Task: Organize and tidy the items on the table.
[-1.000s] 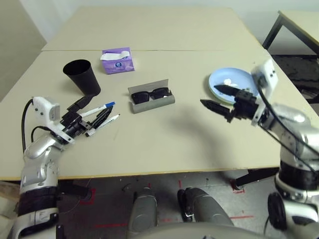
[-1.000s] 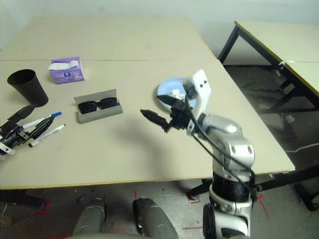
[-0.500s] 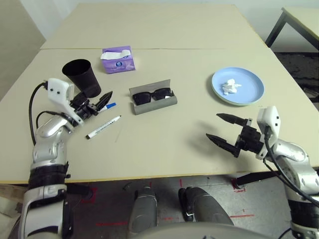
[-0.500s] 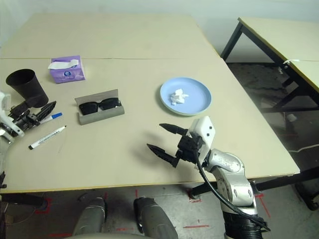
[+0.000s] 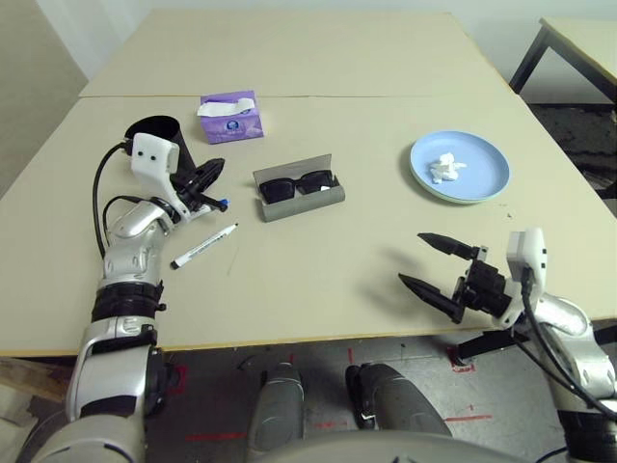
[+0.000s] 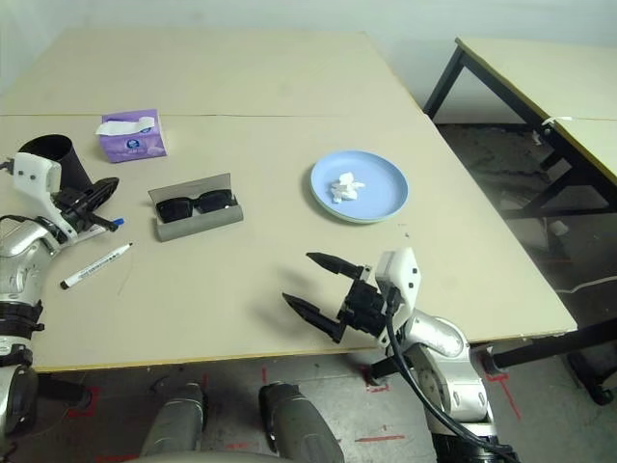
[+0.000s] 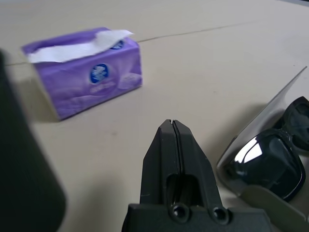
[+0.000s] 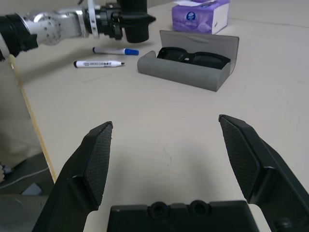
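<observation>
Two white pens, the black-tipped pen (image 5: 204, 246) and the blue-capped pen (image 8: 115, 50), lay side by side on the desk (image 5: 318, 299). The left end effector (image 7: 175, 123) was positioned above the blue-capped pen, fingertips together, gripping nothing. At its eleven o'clock stood the black cup (image 6: 60, 159). Toward two o'clock from the pens, the grey glasses case (image 5: 307, 202) was open, containing black sunglasses (image 5: 297, 186). The purple tissue box (image 5: 230, 118) was located at the case's eleven o'clock. At the case's three o'clock, stacked blue and green plates (image 5: 487, 178) supported the crumpled white tissue (image 5: 445, 169). At the plates' six o'clock, the right end effector (image 8: 166, 145) was spread wide and empty.
</observation>
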